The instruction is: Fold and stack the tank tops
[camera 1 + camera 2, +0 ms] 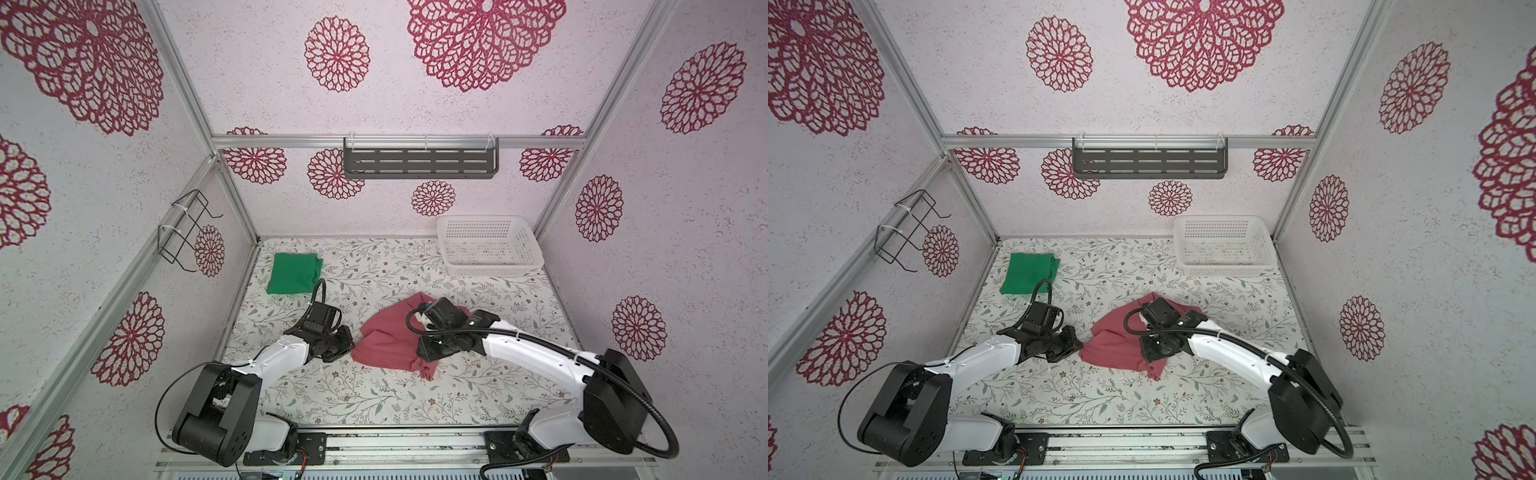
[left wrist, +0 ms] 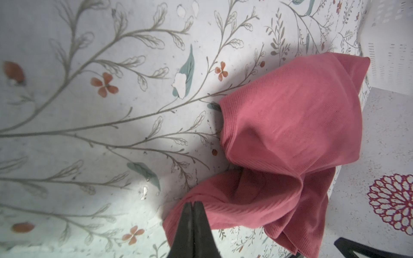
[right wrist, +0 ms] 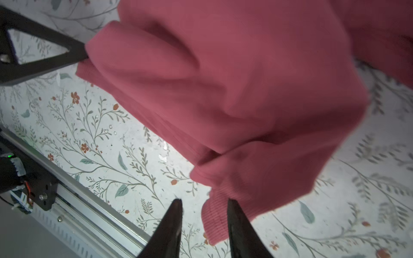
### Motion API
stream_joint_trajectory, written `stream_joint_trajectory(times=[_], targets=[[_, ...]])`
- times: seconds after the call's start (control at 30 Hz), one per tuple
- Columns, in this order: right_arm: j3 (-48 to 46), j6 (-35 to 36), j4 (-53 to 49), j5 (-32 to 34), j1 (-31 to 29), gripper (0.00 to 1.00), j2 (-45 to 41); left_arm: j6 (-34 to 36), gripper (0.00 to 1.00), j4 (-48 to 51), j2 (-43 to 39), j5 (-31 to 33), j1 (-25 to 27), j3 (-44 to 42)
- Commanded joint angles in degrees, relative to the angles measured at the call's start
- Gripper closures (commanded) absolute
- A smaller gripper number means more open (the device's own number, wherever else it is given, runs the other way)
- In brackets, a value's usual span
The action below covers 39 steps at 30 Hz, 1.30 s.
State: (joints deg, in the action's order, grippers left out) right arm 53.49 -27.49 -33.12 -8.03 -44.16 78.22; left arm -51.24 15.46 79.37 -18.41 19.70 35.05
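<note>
at mid worktop (image 1: 374, 399) the pink tank top (image 1: 386, 340) lies in a rumpled heap, not yet folded. the green tank top (image 1: 294, 274) sits folded at the far left corner, well apart, and a white basket (image 1: 494, 269) stands far right. left tool (image 2: 193, 204) is clenched w/ its tips at the heap's left edge. the cloth draws up to a point there, so it looks to be pinching that edge. right tool (image 3: 203, 203) has its jaws apart, w/ a ribbed hem corner lying btwn them, not gripped.

step in hand, prob: get a second hold so the pink top can be spread flat before folding. to do it well, the right tool should close on the hem only, not a bunched wad. then both arms should pull apart evenly, low over the worktop, till the cloth lies flat. an uneven pull risks slipping the left pinch. the right wrist view is blurred, so the layer count can't be told.
</note>
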Motion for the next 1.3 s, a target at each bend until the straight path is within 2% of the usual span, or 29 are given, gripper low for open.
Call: stream_joint_trajectory(times=[0.0, 0.23, 0.47, 0.73, 0.87, 1.17, 1.27], targets=[[-6.76, -5.11, 0.07, -2.60, 4.41, 0.65, -6.03, 0.00, 1.00, -1.62, 0.63, -0.24, -0.63, -0.30], [-20.69, -15.06, 6.30, -6.23, 6.13, 0.72, -15.84, 0.81, 1.00, -1.66, 2.08, -0.46, -0.80, 0.25], [-25.97, -17.29, 4.27, 1.71, 7.40, 0.78, -20.91, 1.24, 1.00, -1.77, 2.16, 0.05, -0.76, -0.25], [-20.90, -12.71, 12.00, 2.41, 6.72, 0.80, -8.86, 1.63, 1.00, -2.36, 2.27, 0.21, -0.81, -0.85], [-15.75, -10.74, 16.25, -0.31, 5.99, 0.83, -4.83, 1.26, 1.00, -3.36, 2.52, -0.32, -0.81, -1.36], [-2.45, -7.85, 21.22, -4.69, -1.80, 0.85, 12.13, 0.66, 1.00, -5.61, 3.31, -0.82, -1.18, -2.57], [-0.29, -6.44, 18.35, -2.87, -2.68, 0.87, 11.93, 0.58, 1.00, -6.22, 3.54, -1.03, -1.42, -2.90]])
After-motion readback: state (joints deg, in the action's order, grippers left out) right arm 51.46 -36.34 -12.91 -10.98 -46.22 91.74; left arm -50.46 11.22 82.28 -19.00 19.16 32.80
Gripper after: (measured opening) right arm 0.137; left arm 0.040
